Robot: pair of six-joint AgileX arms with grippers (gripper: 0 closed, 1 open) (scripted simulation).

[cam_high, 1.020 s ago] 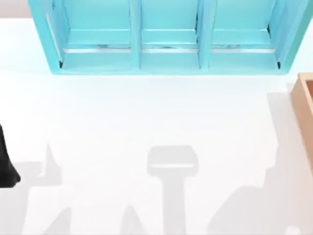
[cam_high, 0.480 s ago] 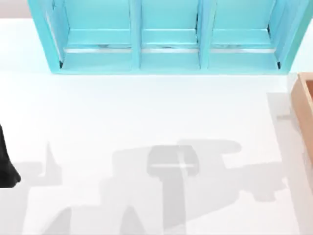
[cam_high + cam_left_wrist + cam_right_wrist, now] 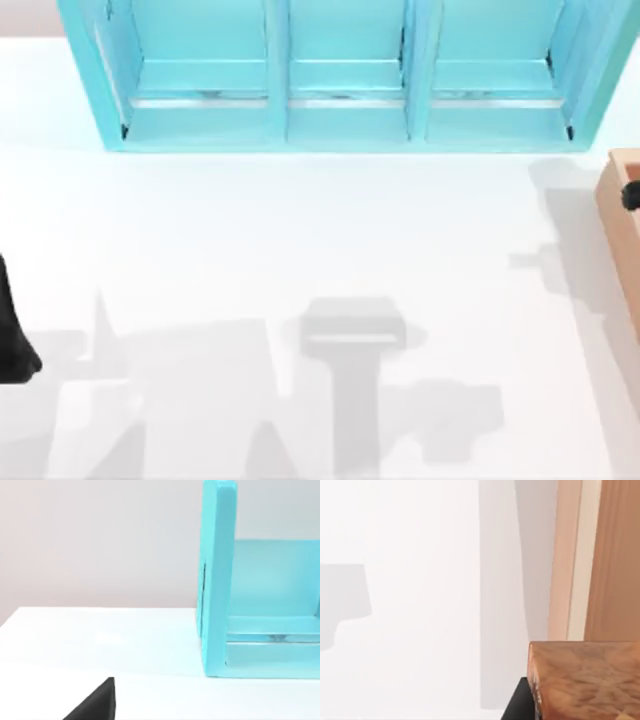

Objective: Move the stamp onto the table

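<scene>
Nowhere any writing: stamp (image 3: 585, 680) unmarked.

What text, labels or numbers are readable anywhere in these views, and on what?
None readable in any view.
turquoise shelf unit: plain painted panels, no markings.
tan wooden box: bare wood grain only.
stamp: brown-orange wood surface, no lettering on the face shown.
table: plain white, shadows only.

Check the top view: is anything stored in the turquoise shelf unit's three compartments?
No. All three compartments of the turquoise shelf unit show bare turquoise floors and back walls, with no object inside.
</scene>
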